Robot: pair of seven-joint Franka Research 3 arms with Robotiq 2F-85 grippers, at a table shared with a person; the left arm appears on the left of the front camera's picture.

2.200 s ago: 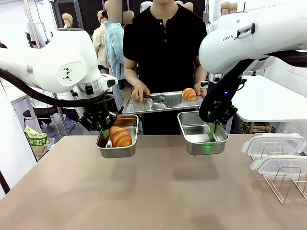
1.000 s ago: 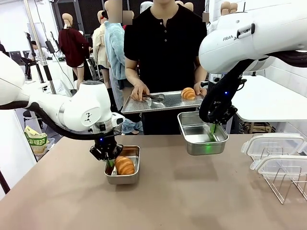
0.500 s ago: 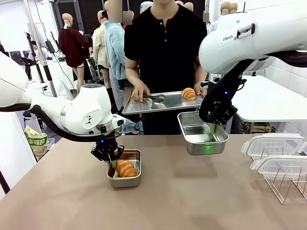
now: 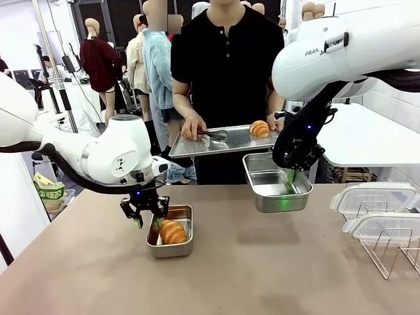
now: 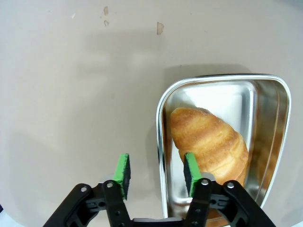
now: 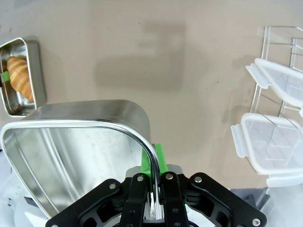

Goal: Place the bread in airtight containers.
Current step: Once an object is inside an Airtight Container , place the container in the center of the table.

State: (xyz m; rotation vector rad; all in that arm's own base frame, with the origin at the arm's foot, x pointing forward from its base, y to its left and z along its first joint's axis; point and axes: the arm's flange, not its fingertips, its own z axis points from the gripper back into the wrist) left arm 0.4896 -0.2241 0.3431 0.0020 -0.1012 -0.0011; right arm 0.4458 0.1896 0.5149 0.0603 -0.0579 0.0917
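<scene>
Front view: the left gripper (image 4: 148, 220) hangs with its jaws apart at the left wall of the filled container (image 4: 172, 250). That tub sits on the table (image 4: 262, 282) with one croissant (image 4: 173, 231) inside. The right gripper (image 4: 292, 174) holds the empty container (image 4: 278, 194) off the table, just below the tray (image 4: 216, 142) the person holds. The second croissant (image 4: 260, 128) lies on the tray's right end, just above and behind that tub, beside the person's hand (image 4: 275, 123) (nearer than either arm). Likely it drops in next.

Left wrist view: the pads straddle the filled container's wall, one outside and one inside beside the croissant, gripping nothing. The croissant's long axis runs along the tub.

Right wrist view: the jaws are pinched narrow on the empty container's rim, a grip the front view hides. The lids (image 6: 274, 142) sit close together.
</scene>
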